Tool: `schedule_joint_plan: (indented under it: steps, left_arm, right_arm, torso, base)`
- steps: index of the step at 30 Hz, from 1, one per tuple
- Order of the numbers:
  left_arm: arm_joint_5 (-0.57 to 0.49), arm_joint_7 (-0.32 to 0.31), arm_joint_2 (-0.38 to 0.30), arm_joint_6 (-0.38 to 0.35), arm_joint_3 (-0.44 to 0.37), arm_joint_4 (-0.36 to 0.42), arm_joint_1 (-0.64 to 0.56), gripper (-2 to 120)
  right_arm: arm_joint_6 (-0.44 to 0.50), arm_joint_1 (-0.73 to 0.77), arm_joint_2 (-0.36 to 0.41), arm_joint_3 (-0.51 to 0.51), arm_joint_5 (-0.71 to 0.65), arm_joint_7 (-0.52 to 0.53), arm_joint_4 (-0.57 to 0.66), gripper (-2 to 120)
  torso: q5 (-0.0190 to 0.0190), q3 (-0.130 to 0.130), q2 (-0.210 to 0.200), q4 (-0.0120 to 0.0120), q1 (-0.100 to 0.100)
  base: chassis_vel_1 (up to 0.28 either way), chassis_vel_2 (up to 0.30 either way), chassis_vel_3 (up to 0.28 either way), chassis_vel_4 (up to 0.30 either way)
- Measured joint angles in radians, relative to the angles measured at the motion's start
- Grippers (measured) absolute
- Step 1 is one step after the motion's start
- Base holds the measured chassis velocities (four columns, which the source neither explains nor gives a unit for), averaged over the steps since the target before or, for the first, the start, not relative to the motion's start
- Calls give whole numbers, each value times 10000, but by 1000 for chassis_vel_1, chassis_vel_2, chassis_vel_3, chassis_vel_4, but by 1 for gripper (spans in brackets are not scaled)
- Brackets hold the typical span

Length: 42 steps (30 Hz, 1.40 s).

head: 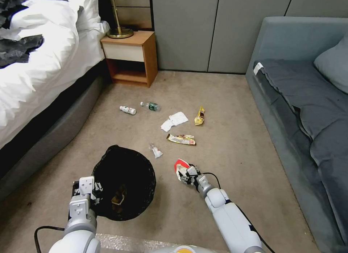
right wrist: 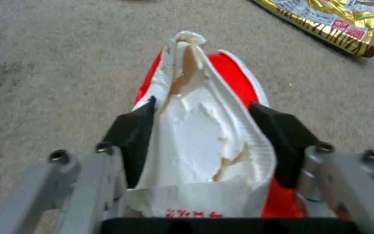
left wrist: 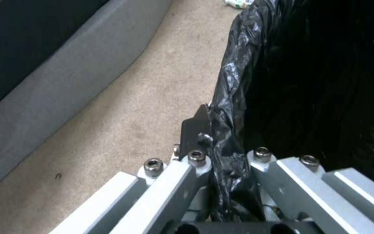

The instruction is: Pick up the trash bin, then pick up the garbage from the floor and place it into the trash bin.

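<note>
Trash bin (head: 125, 182): one, black-lined, stood on the carpet by the bed (head: 40, 64), something tan inside.
Left gripper (head: 87, 195): one, at the bin's near-left rim; jaws were clamped on the folded-over bag at the rim (left wrist: 226, 130).
Right gripper (head: 187, 174): one, low over the carpet just right of the bin; jaws were closing on a red-white wrapper (right wrist: 200, 136), one black pad (right wrist: 133, 136) on each side.
Bottles: two, a white-label bottle (head: 128, 110) and a green-label bottle (head: 150, 106), lay near each other before the nightstand (head: 132, 57).
White paper (head: 174, 121): one crumpled piece, mid-floor.
Yellow wrappers: two, a small yellow wrapper (head: 199, 116) beside the paper, a long yellow wrapper (head: 181, 139) nearer the robot.
Clear scrap (head: 156, 151): one, between the bin and the long wrapper.
Sofa (head: 308, 100): one, along the right.
</note>
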<state>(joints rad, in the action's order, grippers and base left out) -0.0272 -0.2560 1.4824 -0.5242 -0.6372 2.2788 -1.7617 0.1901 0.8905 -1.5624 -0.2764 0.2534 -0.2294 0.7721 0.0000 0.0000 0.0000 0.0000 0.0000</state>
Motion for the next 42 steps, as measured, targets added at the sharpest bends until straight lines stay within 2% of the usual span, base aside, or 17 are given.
schedule_joint_plan:
  steps: [1, 4, 5, 8, 9, 15, 28, 32, 35, 36, 39, 40, 42]
  left_arm:
    - [0, 0, 0, 0, 0, 0, 0, 1]
    - [-12, 2, 4, 3, 1, 1, -1, 1]
    - [-12, 2, 4, 3, 1, 1, -1, 1]
    - [-26, 5, -4, 13, -8, 2, -4, 1]
    - [-26, 5, -4, 13, -8, 2, -4, 1]
    - [-27, 5, 4, 14, 23, 21, 29, 1]
    - [-17, 12, -39, 16, 59, 11, 42, 1]
    - [-16, 18, -112, 18, 59, -46, 51, 1]
    - [-18, 20, -146, 19, 88, -79, 81, 1]
    - [-18, 20, -146, 19, 88, -79, 81, 1]
    - [-16, 24, -219, 17, 114, -127, 109, 1]
    - [-16, 24, -219, 17, 114, -127, 109, 1]
    - [-17, 28, -254, 3, 112, -157, 147, 1]
  right_arm:
    - [0, 0, 0, 0, 0, 0, 0, 52]
    - [-1, 52, -22, -6, 0, 39, -39, 39]
    - [-1, 52, -22, -6, 0, 39, -39, 39]
    - [-8, 89, -16, -7, 2, 46, -17, 22]
    - [-8, 89, -16, -7, 2, 46, -17, 22]
    - [-25, 119, 16, -35, -33, 96, 125, 0]
    - [-70, 308, 101, -4, -463, 578, 645, 0]
    - [-71, 511, 230, 174, -1104, 861, 1515, 0]
    - [88, 832, 460, 535, -2245, 1028, 3263, 0]
    - [88, 832, 460, 535, -2245, 1028, 3263, 0]
    - [465, 1102, 706, 917, -2831, 999, 5290, 0]
    - [465, 1102, 706, 917, -2831, 999, 5290, 0]
    - [511, 1337, 970, 1319, -3287, 737, 6584, 0]
  torso:
    - [0, 0, 0, 0, 0]
    - [0, 0, 0, -1, 0]
    - [0, 0, 0, -1, 0]
    - [-1, 0, -1, 0, 0]
    - [-1, 0, -1, 0, 0]
    - [0, 0, 0, 0, 0]
    - [0, 0, 0, 0, 1]
    - [0, 0, -1, 0, 1]
    - [-2, 0, 0, -1, 0]
    - [-2, 0, 0, -1, 0]
    - [-2, -1, 0, 0, 0]
    - [-2, -1, 0, 0, 0]
    - [-1, -1, -1, -1, -1]
  base:
    - [0, 0, 0, 0]
    - [0, 0, 0, 0]
    - [0, 0, 0, 0]
    - [0, 0, 0, 0]
    - [0, 0, 0, 0]
    - [0, 0, 0, 0]
    - [0, 0, 0, 0]
    - [0, 0, 0, 0]
    - [0, 0, 0, 0]
    - [0, 0, 0, 0]
    - [0, 0, 0, 0]
    - [0, 0, 0, 0]
    - [0, 0, 0, 0]
